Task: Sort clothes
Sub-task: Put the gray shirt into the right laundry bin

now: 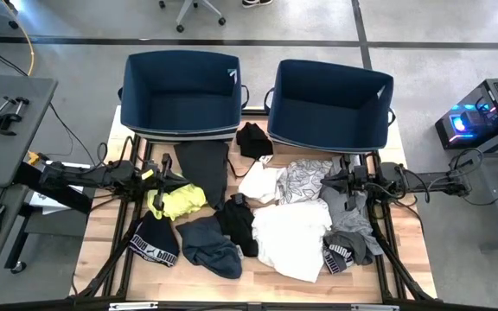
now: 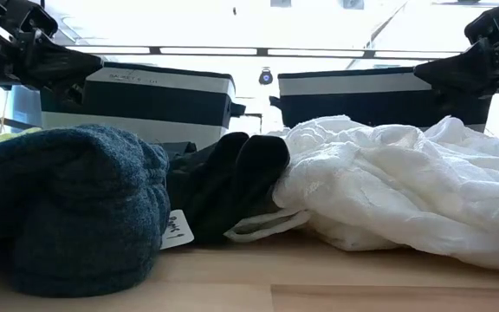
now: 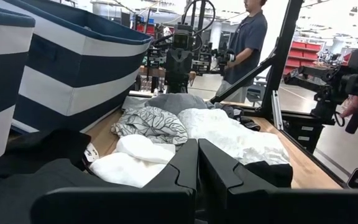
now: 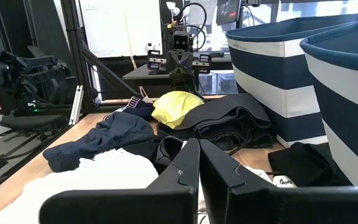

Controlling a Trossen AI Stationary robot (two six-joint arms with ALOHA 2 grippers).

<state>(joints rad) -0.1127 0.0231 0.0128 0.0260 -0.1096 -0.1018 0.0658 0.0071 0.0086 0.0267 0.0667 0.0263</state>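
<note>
Evidently nothing's sorted yet: clothes [image 1: 271,216] lie heaped mid-bench w/ both bins [image 1: 180,91] empty, left gripper [image 1: 169,173] & right gripper [image 1: 340,183] fingers pressed together, holding nothing, poised either side of pile, prob. ready to start.

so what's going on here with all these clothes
Nothing is being handled yet. The clothes lie scattered across the wooden table, with two navy bins at the far edge, both looking empty. The left gripper hangs shut above the neon yellow garment, the right gripper shut above the grey pieces. Neither holds anything.
</note>
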